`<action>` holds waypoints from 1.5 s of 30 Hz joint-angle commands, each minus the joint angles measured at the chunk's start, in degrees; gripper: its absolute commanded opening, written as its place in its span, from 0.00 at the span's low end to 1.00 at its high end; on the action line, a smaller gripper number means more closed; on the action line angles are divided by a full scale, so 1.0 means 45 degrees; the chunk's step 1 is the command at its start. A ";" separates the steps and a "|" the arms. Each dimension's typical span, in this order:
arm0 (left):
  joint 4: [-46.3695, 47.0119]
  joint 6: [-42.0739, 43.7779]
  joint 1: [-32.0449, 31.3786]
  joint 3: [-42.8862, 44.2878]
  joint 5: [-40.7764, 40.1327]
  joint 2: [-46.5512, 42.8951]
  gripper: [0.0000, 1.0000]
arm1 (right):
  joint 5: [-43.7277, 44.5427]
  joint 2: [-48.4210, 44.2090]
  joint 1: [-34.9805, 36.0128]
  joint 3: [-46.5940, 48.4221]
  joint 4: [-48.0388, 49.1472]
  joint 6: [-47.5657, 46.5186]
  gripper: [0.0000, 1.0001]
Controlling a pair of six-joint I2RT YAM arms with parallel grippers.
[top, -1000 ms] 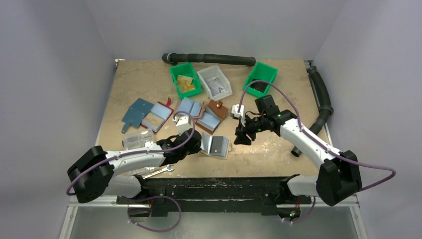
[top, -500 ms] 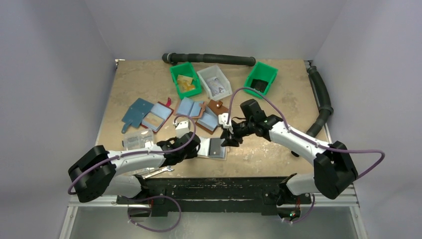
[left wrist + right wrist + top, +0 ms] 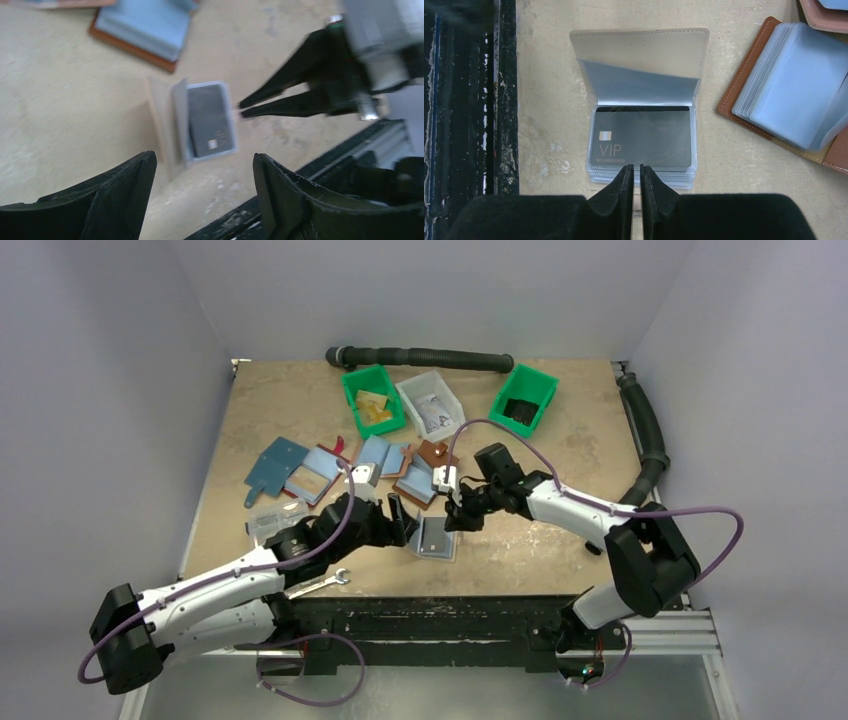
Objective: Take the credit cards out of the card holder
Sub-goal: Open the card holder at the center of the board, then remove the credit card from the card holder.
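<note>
Your right gripper's [image 3: 633,171] fingers [image 3: 620,184] stand almost together, with only a thin slit between them. Their tips sit at the middle of the card holder's [image 3: 639,47] near edge, over the stacked clear sleeves. Whether they are pinching anything there, you cannot tell.

Straight ahead of those tips lies the dark grey card [image 3: 642,135], face up in the top sleeve. Its long axis runs crosswise to the way the fingers point. The holder lies open on the table [image 3: 549,125] near the front edge, with its flap folded away on the far side. No light blue card can be made out.

This right arm is the nearer one, I judge. It reaches low across the middle of the table with its wrist tipped down at the holder. Your left gripper [image 3: 204,156] is spread wide and holds nothing. It hangs just short of the holder on the other side, at the end of an arm stretched forward and inward.
</note>
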 commanded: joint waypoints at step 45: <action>0.5417 -0.0174 0.0011 0.0387 0.1923 0.7083 0.71 | -0.1604 0.1529 -0.1688 0.1676 -0.1382 0.1654 0.04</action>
